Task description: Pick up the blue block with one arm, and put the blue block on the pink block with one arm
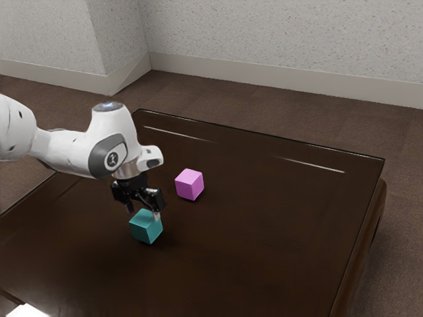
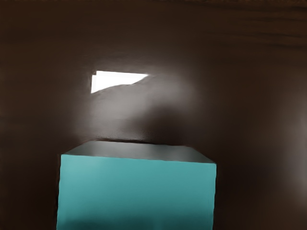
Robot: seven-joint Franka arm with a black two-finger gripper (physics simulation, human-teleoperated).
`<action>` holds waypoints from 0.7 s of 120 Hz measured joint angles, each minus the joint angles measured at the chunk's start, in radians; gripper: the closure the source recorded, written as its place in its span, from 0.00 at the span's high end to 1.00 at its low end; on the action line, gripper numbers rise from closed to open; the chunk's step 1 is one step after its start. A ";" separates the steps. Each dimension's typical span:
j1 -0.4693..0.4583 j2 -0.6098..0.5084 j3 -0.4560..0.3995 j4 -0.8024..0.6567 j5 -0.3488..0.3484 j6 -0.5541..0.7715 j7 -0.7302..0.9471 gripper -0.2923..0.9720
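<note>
The blue block [image 1: 146, 228], teal in colour, rests on the dark table [image 1: 277, 218] toward the exterior view's left. My gripper [image 1: 143, 211] hangs straight over it, open, its fingertips spread just above the block's top edges and holding nothing. Through the wrist camera the blue block [image 2: 136, 194] looms large directly under my hand. The pink block [image 1: 190, 183] stands on the table a short way behind the blue one, toward the exterior view's right, apart from both the blue block and the gripper.
The glossy table runs on to the exterior view's right and ends at a far edge [image 1: 264, 135] and a right edge [image 1: 370, 218]. A bright light reflection [image 2: 117, 80] shows on the tabletop beyond the blue block.
</note>
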State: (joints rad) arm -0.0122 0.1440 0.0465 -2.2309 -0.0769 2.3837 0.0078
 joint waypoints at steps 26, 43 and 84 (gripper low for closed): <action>-0.006 0.026 0.009 -0.001 -0.001 0.034 -0.003 0.72; -0.006 0.050 0.009 -0.001 -0.001 0.040 -0.003 0.72; -0.005 0.074 0.011 0.014 -0.082 0.042 0.031 0.61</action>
State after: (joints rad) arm -0.0169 0.2183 0.0578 -2.2170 -0.1590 2.4258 0.0388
